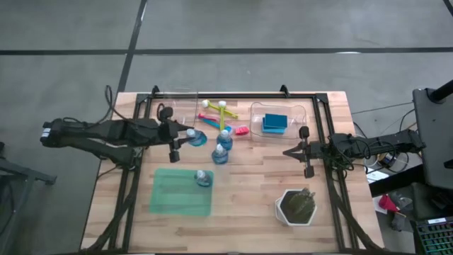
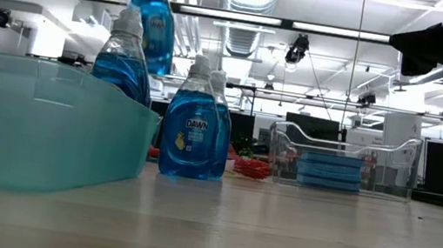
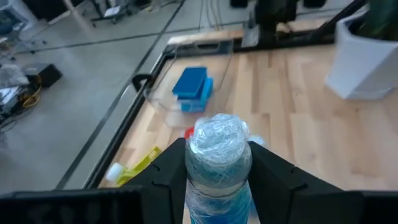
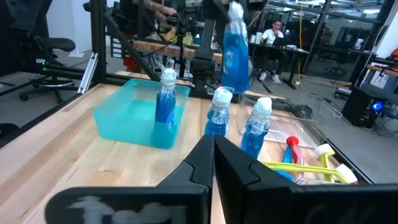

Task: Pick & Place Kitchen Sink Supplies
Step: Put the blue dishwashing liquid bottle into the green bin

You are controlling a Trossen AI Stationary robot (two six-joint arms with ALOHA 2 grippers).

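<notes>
- The left gripper [image 1: 185, 137] is clamped on a dish-soap bottle [image 1: 196, 137], held off the table near the middle of its far half; in the left wrist view the dark fingers [image 3: 165, 171] press both sides of the bottle, whose wrapped cap faces the camera.
- In the low view this lifted bottle [image 2: 153, 30] hangs in the air, with its upper end lost behind the dark gripper at the picture's edge.
- Two more soap bottles [image 1: 222, 145] stand together on the wood just beside the held one; from the low view one largely covers the other.
- A fourth bottle [image 1: 203, 177] stands in the teal tray [image 1: 180, 193] on the near left.
- Blue sponges [image 1: 274, 124] lie stacked in a clear bin [image 1: 301, 113] at the far right; how many cannot be told.
- Yellow-green, blue and pink brushes [image 1: 221, 117] lie crossed at the far middle, partly hidden by the bottles.
- The right gripper [image 1: 287, 151], fingers pressed together and empty, waits over the right of the table, beyond a white hexagonal planter [image 1: 296, 207].
</notes>
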